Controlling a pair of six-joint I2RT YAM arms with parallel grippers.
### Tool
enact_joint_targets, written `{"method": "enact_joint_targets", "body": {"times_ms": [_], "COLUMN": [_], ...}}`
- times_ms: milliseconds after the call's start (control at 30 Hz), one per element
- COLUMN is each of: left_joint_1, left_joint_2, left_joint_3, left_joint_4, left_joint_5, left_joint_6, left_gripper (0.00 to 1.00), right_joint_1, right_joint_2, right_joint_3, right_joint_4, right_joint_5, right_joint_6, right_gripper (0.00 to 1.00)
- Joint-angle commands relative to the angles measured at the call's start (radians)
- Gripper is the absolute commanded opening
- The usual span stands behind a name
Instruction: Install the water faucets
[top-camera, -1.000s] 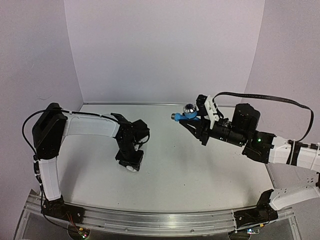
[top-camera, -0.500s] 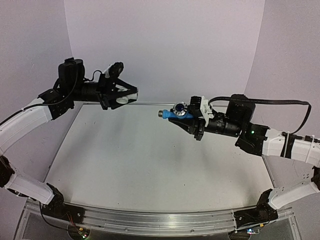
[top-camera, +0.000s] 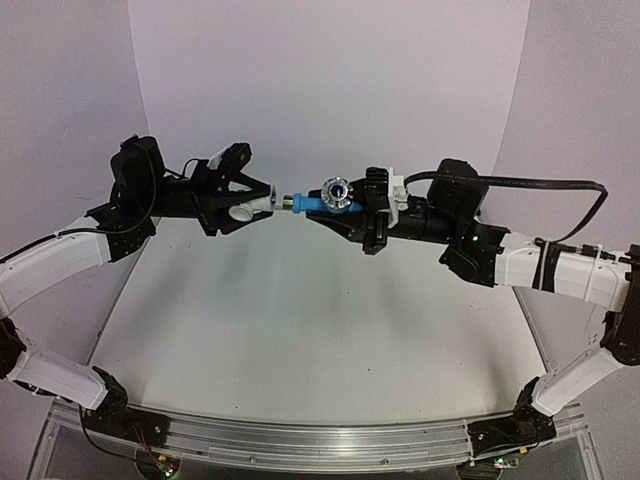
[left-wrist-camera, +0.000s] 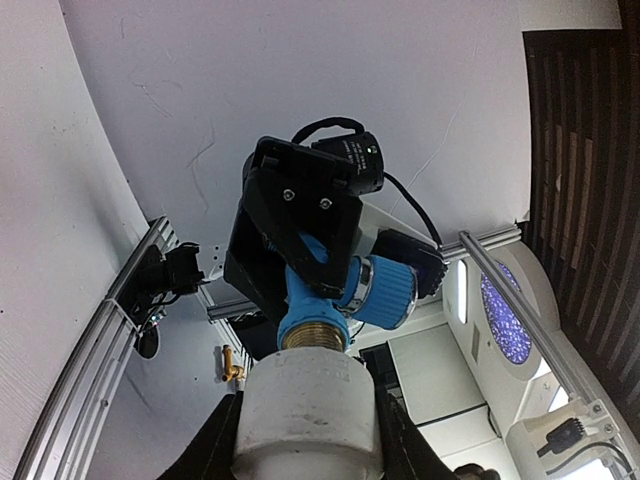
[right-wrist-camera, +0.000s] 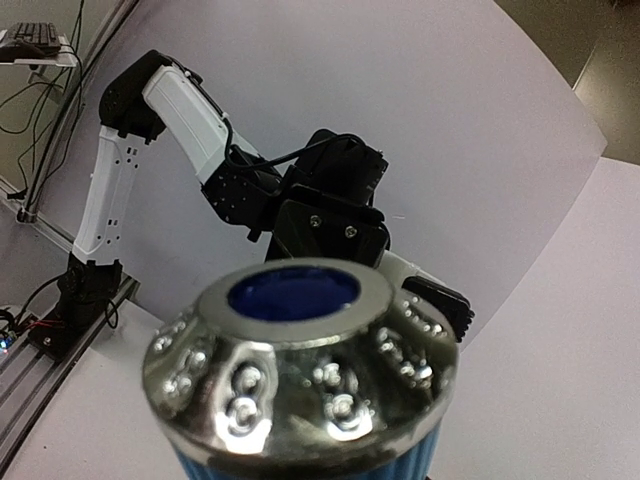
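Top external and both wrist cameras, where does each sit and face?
Top external: above and behind the bases, looking down at the table; left arm and right arm meet mid-air, faucet lined up with white fitting.
Left wrist: on the left arm, looking along the left jaws, past the fitting, to the faucet in the right jaws.
Right wrist: on the right arm, looking over the faucet's knob toward the left arm; own jaws hidden.
Shared: top and left wrist both show faucet and fitting.
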Motion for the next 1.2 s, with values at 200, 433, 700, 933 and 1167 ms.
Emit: {"method": "enact_joint_targets", "body": {"times_ms": [200, 433, 700, 933, 1167], "left_joint_1": [0.003, 0.003, 0.003, 0.003, 0.003], "left_joint_2": [-0.037, -0.042, -0.050, -0.052, -0.056], "left_joint_3": [-0.016, -0.027, -0.032, -0.035, -0.037], "left_joint_4": [0.087, 0.088, 0.090, 0.096, 0.100], "left_joint_5": [0.037, 0.036, 0.022, 0.015, 0.005], "left_joint_6": [-0.022, -0.022, -0.021, -0.027, -0.032], "left_gripper": [0.00, 0.00, 0.00, 0.00, 0.00], "right_joint_1": [0.002, 0.003, 0.004, 0.018, 0.033], "right_joint_2": [0.049, 0.070, 0.082, 0.088, 0.097], "right_joint_3": [0.085, 0.105, 0.111, 0.096, 0.092], "right_joint_4": [0.083, 0.092, 0.098, 0.110, 0.112], "right_joint_5": [-0.019, -0.027, -0.039, -0.037, -0.019], "right_joint_6": [0.068, 0.095, 0.112, 0.108, 0.100], "right_gripper": [0.00, 0.00, 0.00, 0.00, 0.00]}}
